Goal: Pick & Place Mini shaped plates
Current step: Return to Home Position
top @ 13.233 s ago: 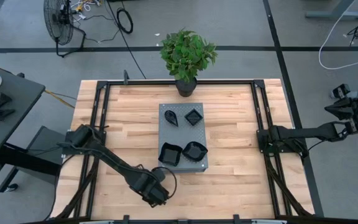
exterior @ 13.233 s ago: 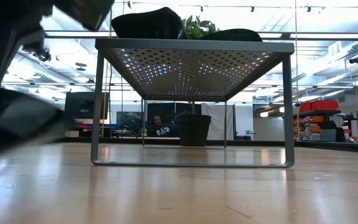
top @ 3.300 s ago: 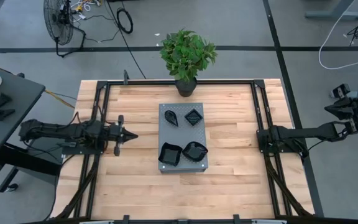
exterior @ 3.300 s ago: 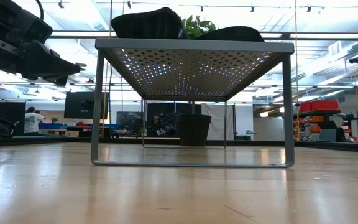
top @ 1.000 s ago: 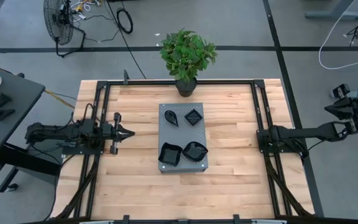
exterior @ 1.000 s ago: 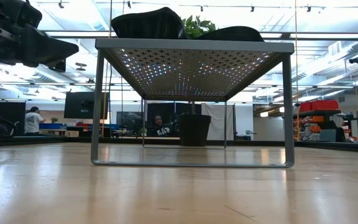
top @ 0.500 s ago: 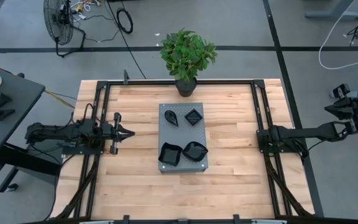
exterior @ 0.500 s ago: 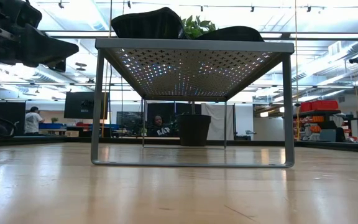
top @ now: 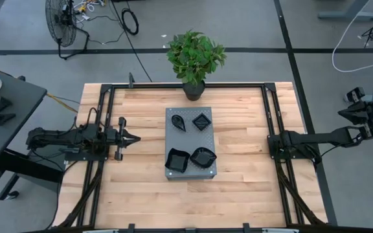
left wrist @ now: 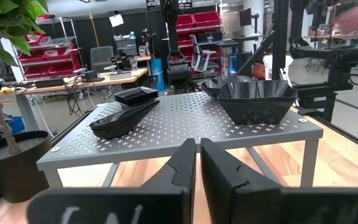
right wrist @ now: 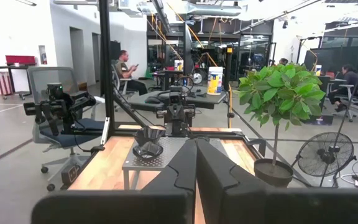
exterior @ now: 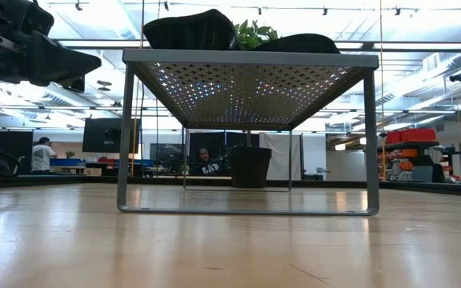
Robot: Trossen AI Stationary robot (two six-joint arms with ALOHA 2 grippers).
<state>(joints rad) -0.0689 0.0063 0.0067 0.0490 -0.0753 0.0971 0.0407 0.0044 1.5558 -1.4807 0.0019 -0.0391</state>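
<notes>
Several mini shaped plates, glossy black, sit on the top of a grey perforated stand [top: 191, 144] at the table's middle: a teardrop one [top: 179, 122], a small square one [top: 201, 120], a larger square one [top: 177, 160] and a wavy-edged one [top: 203, 156]. The left wrist view shows them across the stand's top, the teardrop and larger square ones being the closest. My left gripper [top: 135, 137] hovers level at the table's left side, shut and empty, pointing at the stand. My right gripper [top: 340, 114] is raised high beyond the table's right edge, shut and empty [right wrist: 196, 163].
A potted plant [top: 195, 58] stands at the table's far edge, behind the stand. Black frame rails [top: 100, 155] run along the left and right sides. Bare wood [top: 245, 188] lies around the stand. People sit in the room beyond [right wrist: 124, 65].
</notes>
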